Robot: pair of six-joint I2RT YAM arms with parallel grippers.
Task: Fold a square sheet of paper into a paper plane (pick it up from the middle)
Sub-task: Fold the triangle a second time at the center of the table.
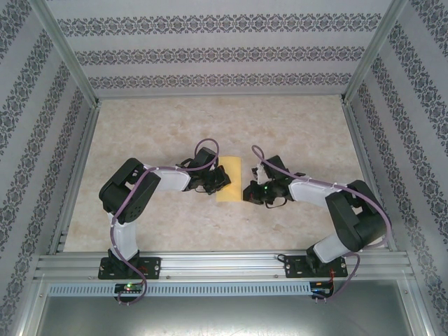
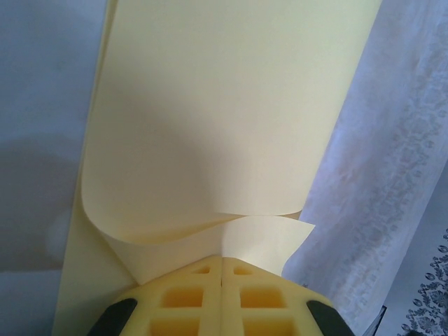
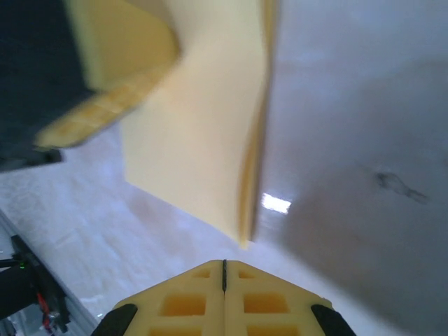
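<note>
The square sheet of paper (image 1: 229, 180) lies at the middle of the table (image 1: 175, 126), doubled over so that from above it reads as a narrow upright yellow strip between my two grippers. Through my left wrist camera the paper (image 2: 224, 105) stretches away from me in loose layers: the top layer curls back toward me in a soft roll, and a lower flap runs down to my fingertips.

My left gripper (image 1: 215, 180) sits at the strip's left edge. Its yellow pads (image 2: 189, 297) are pressed together, nipping the near edge of the paper, which puckers into a short crease right at their seam.

My right gripper (image 1: 249, 190) sits just beside the strip's right edge. Its pads (image 3: 185, 304) are shut tight with nothing between them, and the paper (image 3: 203, 140) lies a little ahead of the tips, apart from them, its layers bowed open along one side. A blurred yellow pad of the left gripper (image 3: 105, 105) rests over its left side.
</note>
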